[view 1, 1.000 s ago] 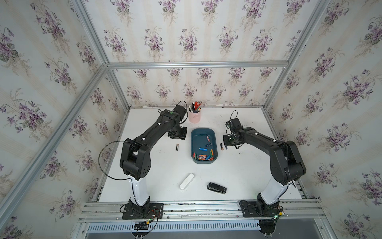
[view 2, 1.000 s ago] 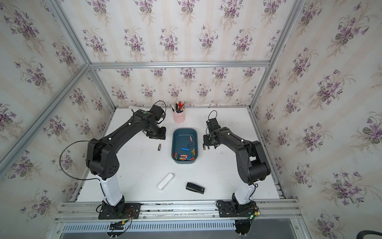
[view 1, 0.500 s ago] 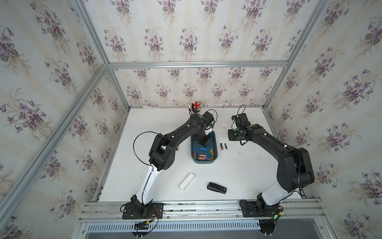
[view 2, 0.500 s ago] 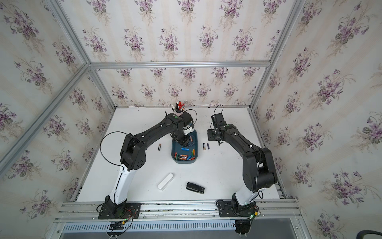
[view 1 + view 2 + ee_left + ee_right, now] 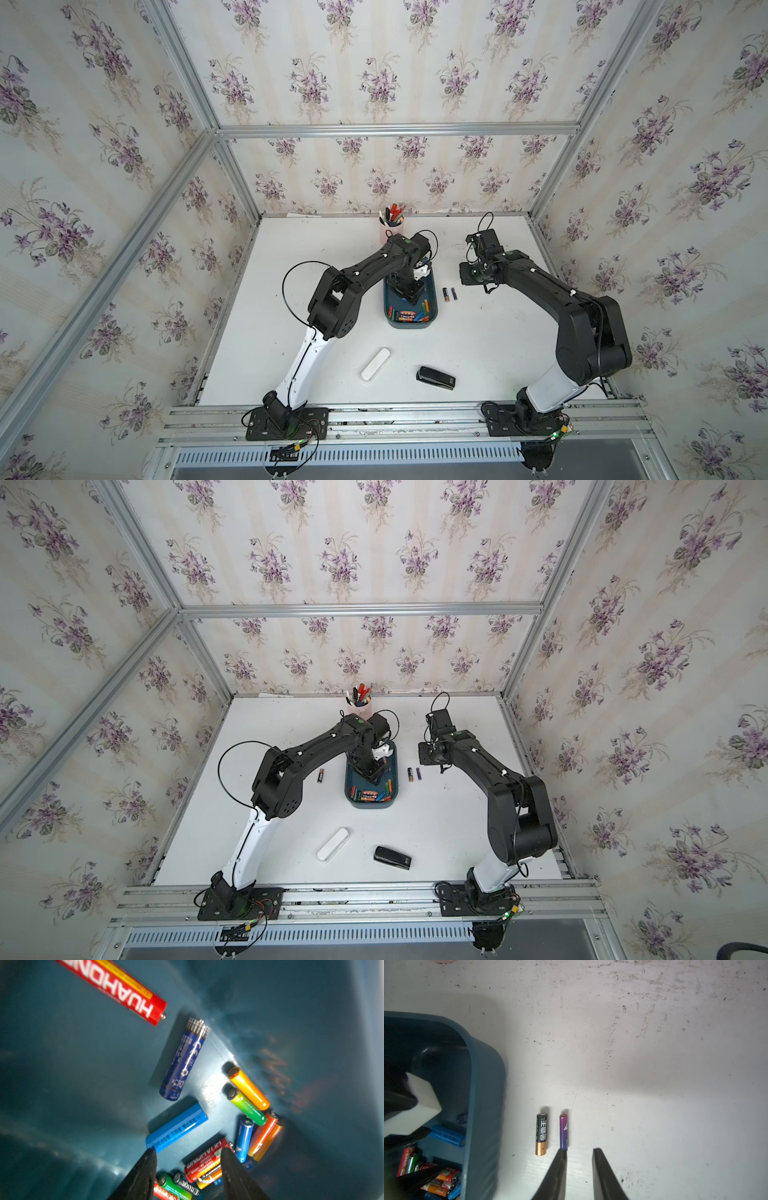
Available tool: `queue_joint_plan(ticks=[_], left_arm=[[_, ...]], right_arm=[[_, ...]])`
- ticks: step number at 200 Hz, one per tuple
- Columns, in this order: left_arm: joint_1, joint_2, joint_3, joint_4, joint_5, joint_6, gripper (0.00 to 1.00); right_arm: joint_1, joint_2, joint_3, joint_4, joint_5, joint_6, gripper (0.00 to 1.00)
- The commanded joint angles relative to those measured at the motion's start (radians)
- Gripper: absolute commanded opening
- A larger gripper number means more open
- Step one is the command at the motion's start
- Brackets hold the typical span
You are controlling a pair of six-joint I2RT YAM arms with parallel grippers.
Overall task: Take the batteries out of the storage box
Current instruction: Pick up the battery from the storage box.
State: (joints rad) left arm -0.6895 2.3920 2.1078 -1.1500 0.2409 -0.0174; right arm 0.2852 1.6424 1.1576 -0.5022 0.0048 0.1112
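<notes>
The teal storage box lies mid-table in both top views. Several batteries are heaped at its near end. My left gripper hangs open inside the box, its fingertips straddling a red battery, with a light blue battery by one tip. A black-and-gold battery and a purple battery lie on the table right of the box. My right gripper hovers there, narrowly open and empty. Another battery lies left of the box.
A pink pen cup stands behind the box, close to the left arm. A white oblong case and a black stapler-like object lie near the front edge. Wallpapered walls with metal rails enclose the table.
My left arm has swung from left of the box to over it, and its gripper has dropped inside. The right gripper has drawn back, and a purple battery now lies beside the black-and-gold one.
</notes>
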Motion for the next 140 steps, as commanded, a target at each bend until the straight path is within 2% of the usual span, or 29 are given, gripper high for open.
queue_joint_plan(ticks=[1, 97, 140], left_arm=[[0.001, 0.014, 0.022, -0.017, -0.01, 0.015, 0.54], [-0.001, 0.042, 0.038, -0.012, -0.033, 0.019, 0.54], [0.0, 0.053, 0.042, -0.011, -0.058, -0.004, 0.47]], right_arm=[[0.0, 0.0, 0.007, 0.004, -0.015, -0.005, 0.27], [0.0, 0.011, 0.011, 0.001, -0.016, -0.011, 0.27], [0.0, 0.013, 0.016, 0.003, -0.011, -0.01, 0.27]])
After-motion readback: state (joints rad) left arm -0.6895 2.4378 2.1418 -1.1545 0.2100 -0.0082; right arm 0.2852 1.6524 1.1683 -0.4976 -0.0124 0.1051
